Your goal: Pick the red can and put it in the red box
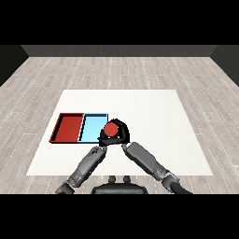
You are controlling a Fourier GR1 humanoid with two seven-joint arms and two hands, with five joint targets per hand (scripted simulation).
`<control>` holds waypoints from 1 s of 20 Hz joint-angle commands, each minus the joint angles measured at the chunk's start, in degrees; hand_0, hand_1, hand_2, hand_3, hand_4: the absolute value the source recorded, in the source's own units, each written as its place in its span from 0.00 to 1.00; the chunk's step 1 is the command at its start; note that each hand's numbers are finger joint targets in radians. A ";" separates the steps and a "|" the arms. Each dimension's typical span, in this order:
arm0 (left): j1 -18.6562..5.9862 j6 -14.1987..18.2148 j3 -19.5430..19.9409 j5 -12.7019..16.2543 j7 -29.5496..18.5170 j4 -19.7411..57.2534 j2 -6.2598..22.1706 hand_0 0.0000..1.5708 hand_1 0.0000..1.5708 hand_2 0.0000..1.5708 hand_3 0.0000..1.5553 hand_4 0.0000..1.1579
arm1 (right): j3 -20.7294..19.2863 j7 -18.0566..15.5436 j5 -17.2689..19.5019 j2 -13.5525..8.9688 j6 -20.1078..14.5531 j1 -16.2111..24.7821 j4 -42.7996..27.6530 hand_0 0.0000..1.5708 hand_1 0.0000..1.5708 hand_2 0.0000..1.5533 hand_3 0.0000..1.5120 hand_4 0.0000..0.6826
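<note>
White and square, the worktop (140, 135) lies on a floor of pale grey wood planks (116, 70), with a dark wall running along the far side of the room. Its surface is plain, and most of it to the right and toward the far edge carries nothing.

Near the worktop's left edge, about midway between near and far, two shallow trays lie side by side and touching. The red tray (67, 128) is the outer one, closer to the left edge; the light blue tray (91, 127) sits just to its right, toward the middle. Both show bare floors inside their rims.

Two grey forearms reach in from the near edge and meet just beside the blue tray's right end. The red can (111, 129) stands there, seen from above as a round red top, outside both trays and just beside the blue one's right rim, so the blue tray lies between it and the red tray. The right hand (122, 132) is curled round the can, its black fingers wrapping the far and right sides. The left hand (102, 138) sits at the can's near left side, close against it and overlapping the blue tray's corner; whether its fingers are curled or straight cannot be told.
</note>
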 commanded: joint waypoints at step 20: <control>1.08 0.53 3.06 -3.29 1.93 -3.86 0.87 1.00 1.00 1.00 0.96 0.99 | -8.28 9.79 12.51 -4.59 3.70 9.40 -15.60 0.00 0.00 0.00 0.00 0.00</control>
